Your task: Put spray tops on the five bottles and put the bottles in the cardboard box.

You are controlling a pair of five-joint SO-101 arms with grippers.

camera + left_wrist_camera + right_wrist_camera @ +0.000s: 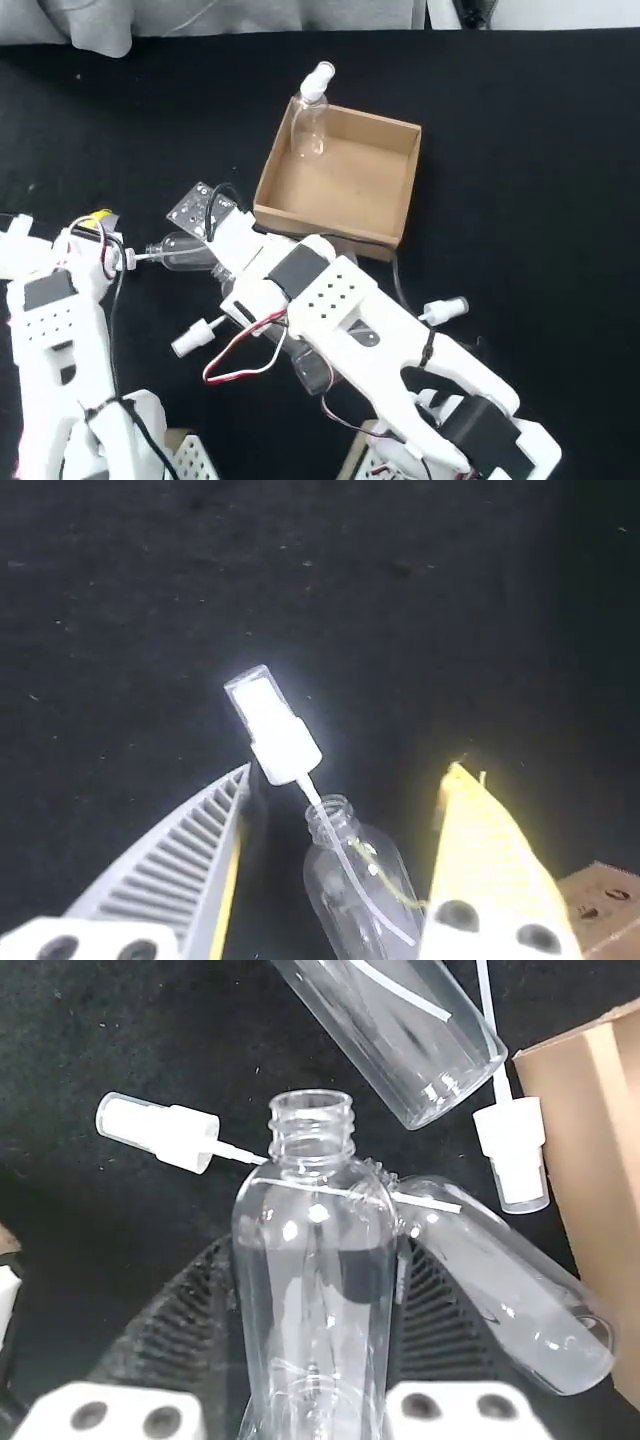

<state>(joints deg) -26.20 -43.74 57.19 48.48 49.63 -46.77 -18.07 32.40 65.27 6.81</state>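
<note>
While right tool (312, 1260) clamps a bottle (310, 1190), base cut off, left tool (350, 770) gapes around spray top (275, 730)

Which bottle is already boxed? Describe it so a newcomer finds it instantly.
Find the open brown cardboard box beyond the arms. A clear plastic bottle stands in its far left corner. It alone is inside the box, white spray top on.

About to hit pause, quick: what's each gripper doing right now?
Left gripper: open.
Right gripper: shut on a clear bottle.
</note>
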